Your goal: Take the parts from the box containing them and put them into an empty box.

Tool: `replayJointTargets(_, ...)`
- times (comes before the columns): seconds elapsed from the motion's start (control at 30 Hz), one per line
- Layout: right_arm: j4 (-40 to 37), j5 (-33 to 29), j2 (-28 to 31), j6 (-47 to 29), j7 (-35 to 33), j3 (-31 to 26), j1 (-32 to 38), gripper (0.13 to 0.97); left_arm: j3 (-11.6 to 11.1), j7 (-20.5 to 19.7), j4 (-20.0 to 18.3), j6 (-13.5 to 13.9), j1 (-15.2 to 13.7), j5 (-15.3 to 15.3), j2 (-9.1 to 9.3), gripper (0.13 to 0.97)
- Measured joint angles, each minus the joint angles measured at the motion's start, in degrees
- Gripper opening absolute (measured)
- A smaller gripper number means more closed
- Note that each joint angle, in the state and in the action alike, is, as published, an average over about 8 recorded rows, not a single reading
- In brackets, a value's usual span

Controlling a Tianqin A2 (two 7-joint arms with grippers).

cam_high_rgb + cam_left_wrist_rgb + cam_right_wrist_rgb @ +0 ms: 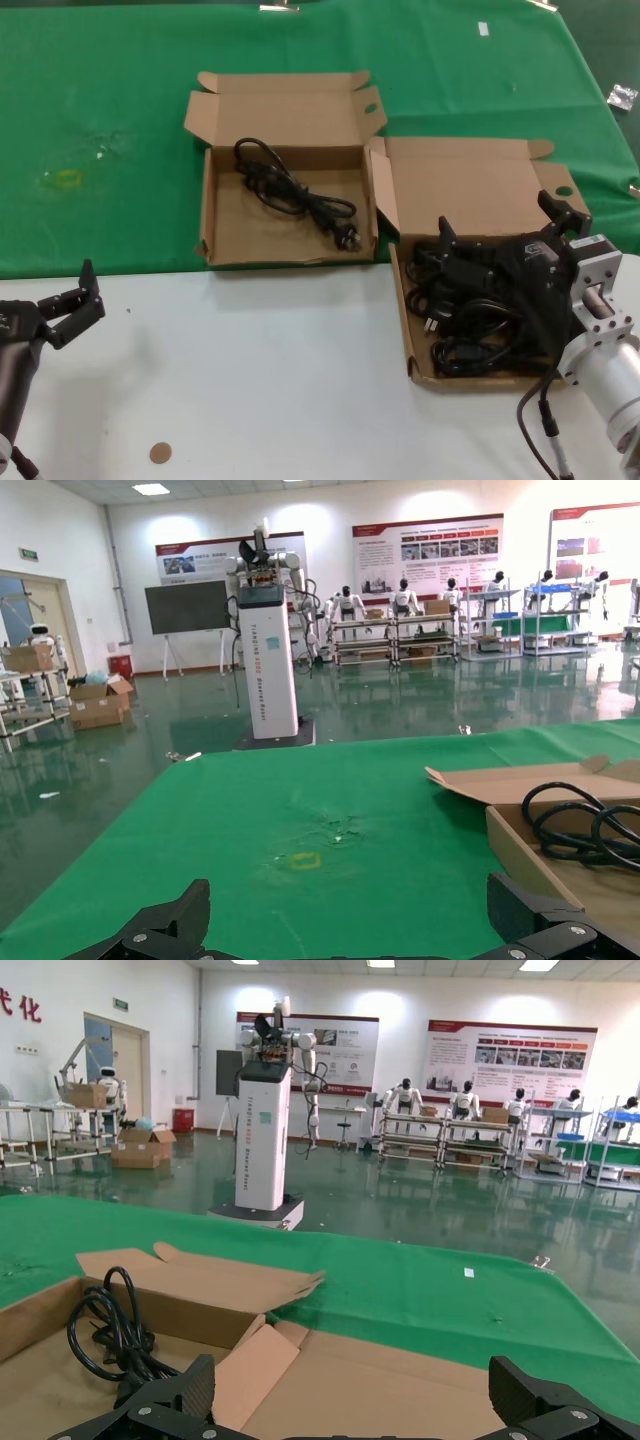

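The box containing the parts [470, 190] lies on the right, one lid flap folded inward, with a pile of black cables [470, 322] in it. My right gripper [503, 225] hovers open just above that pile, nothing between its fingers; in the right wrist view it [355, 1400] faces the brown lid [400, 1380]. To the left stands the twin box [240, 225], both lid flaps splayed outward, holding one coiled cable [295, 195] [110, 1330] [580, 825]. My left gripper [75, 300] is parked open at the near left over the white table, and in its own wrist view [350, 920] it looks across the green cloth.
A green cloth [120, 100] covers the far half of the table and white tabletop [280, 370] the near half. A yellow mark [68, 179] sits on the cloth at left. A small brown disc [160, 453] lies near the front edge. A small packet [622, 96] lies at the far right.
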Motion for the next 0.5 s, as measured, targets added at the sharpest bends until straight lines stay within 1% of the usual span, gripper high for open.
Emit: replayJointTargets(0.5,0.0,0.0,0.0,0.0,0.0,0.0,0.0,0.966,0.0,0.0,0.0,0.0,0.0,0.0,0.0,0.966)
